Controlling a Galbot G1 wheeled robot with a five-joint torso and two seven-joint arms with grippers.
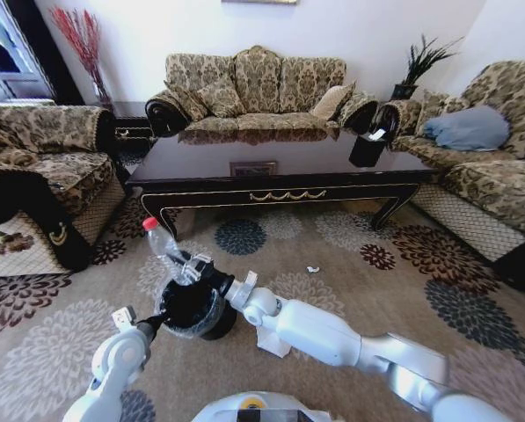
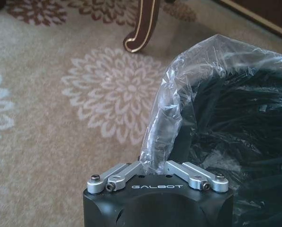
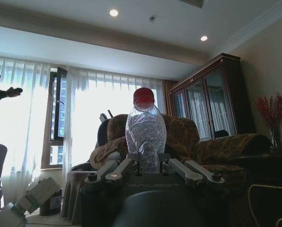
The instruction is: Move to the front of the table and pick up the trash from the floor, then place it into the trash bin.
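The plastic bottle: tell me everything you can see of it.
The plastic bottle is clear and crinkled, with a red cap, and looks empty. The right tool is shut on its lower body, holding it tilted, cap up and pointing away from the robot, just above the rim of the trash bin. The right wrist view shows it standing out from between the fingers. Nothing else touches it.

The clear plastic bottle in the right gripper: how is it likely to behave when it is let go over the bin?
The bottle looks empty, so probably light. Its crinkled walls suggest it dents easily under the right gripper fingers. Being round, it could roll if it misses the trash bin, whose rim the left gripper pinches.
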